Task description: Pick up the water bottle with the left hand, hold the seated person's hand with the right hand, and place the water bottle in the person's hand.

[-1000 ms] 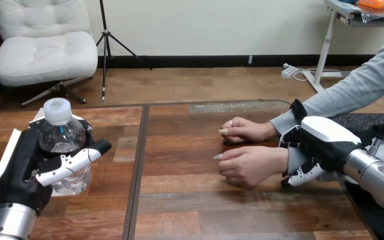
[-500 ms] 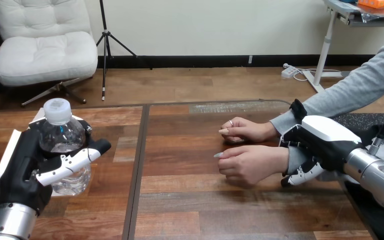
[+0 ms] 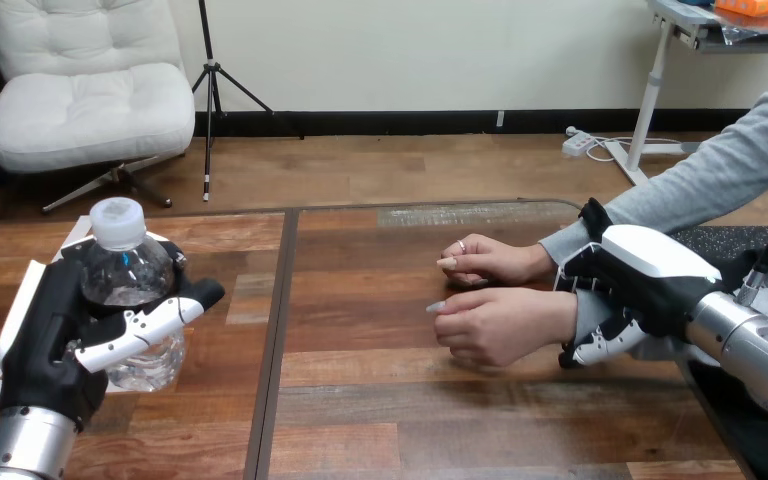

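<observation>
A clear, white-capped water bottle [image 3: 125, 290] is held upright at lower left. The person's nearer hand [image 3: 495, 328] is seen loosely curled at centre right.

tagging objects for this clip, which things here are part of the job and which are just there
In the job: water bottle, gripped by the left robot hand; person's nearer hand, its wrist gripped by the right robot hand.
Just there: person's farther hand, resting on the table.

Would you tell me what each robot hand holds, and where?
Left hand grips the water bottle round its body; right hand curls round the person's nearer wrist.
</observation>
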Motion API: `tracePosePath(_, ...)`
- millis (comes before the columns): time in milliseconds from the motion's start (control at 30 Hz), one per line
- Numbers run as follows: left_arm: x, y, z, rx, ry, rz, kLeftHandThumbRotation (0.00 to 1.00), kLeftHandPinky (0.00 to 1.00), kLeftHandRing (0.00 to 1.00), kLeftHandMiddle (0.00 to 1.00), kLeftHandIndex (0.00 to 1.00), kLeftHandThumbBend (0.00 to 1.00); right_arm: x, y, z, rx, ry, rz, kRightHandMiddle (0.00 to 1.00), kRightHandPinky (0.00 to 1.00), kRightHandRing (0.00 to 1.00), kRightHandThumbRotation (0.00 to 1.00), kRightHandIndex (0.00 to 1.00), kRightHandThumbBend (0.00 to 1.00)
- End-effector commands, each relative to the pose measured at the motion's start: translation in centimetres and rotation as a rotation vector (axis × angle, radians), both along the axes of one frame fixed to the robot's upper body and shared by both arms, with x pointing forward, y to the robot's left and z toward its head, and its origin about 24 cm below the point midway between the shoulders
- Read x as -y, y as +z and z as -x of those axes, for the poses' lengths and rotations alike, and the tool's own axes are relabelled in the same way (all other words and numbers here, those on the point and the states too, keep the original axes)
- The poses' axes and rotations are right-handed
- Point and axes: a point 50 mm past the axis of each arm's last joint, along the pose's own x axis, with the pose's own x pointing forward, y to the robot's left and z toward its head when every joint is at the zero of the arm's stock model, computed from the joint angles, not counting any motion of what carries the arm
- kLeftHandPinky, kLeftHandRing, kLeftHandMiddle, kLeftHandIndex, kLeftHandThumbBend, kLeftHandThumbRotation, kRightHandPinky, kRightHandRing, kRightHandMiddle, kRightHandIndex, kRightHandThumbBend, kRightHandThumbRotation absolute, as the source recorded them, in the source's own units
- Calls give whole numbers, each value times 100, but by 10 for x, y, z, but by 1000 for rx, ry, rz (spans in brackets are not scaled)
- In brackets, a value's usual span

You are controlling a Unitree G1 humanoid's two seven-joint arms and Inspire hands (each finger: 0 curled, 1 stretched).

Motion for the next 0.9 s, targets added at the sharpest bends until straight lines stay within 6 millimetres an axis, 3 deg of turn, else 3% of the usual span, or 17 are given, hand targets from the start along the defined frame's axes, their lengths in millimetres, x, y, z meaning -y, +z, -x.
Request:
tracePosePath(0, 11, 24, -12, 116, -39, 0, 0, 25, 30, 35, 39, 58, -8, 29, -12, 117, 35, -63, 48, 41, 43, 0, 48, 77)
tracePosePath(867, 14, 19, -18, 141, -25, 33, 0, 24, 30, 35, 39, 60, -10, 37, -11, 170, 53, -107, 46, 40, 42, 0, 47, 78)
